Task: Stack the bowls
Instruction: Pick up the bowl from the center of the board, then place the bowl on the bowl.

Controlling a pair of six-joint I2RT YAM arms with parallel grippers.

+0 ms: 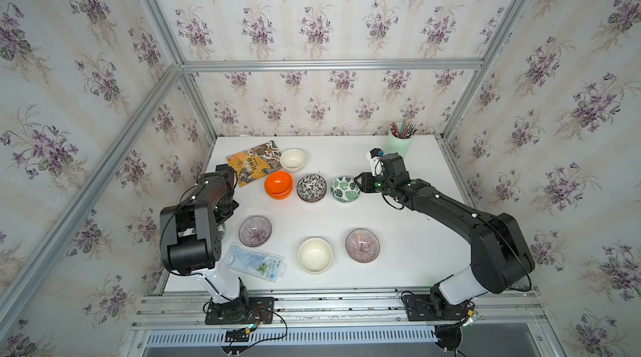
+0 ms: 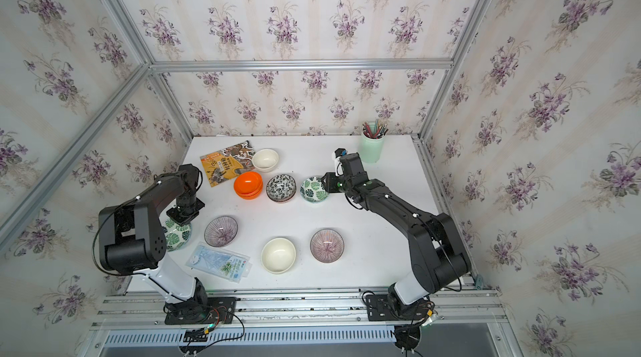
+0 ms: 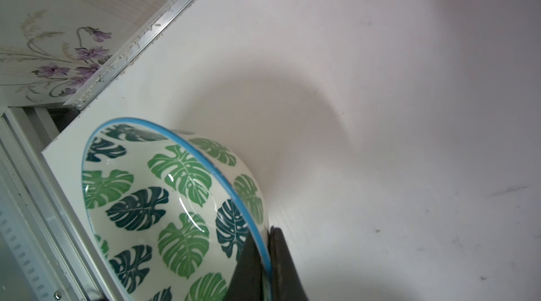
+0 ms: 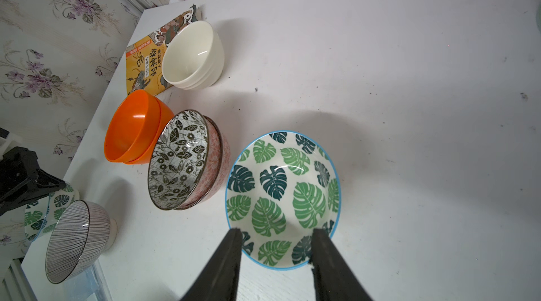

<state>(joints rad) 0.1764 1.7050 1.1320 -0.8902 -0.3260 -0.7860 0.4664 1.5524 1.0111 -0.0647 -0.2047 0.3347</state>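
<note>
A: Status?
B: Your left gripper clamps the green leaf bowl by its rim, at the table edge. Your right gripper hangs open over the twin leaf bowl.
A: Progress?
B: Orange stack and black-white stack look done. Green, cream bowls and purple striped bowls are left.

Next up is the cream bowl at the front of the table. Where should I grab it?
Pinch the rim of the front cream bowl from above, one jaw inside, one outside. It stands upright and open, and is likely too wide to span. Take the front edge: the purple striped bowl sits close on its right.
</note>
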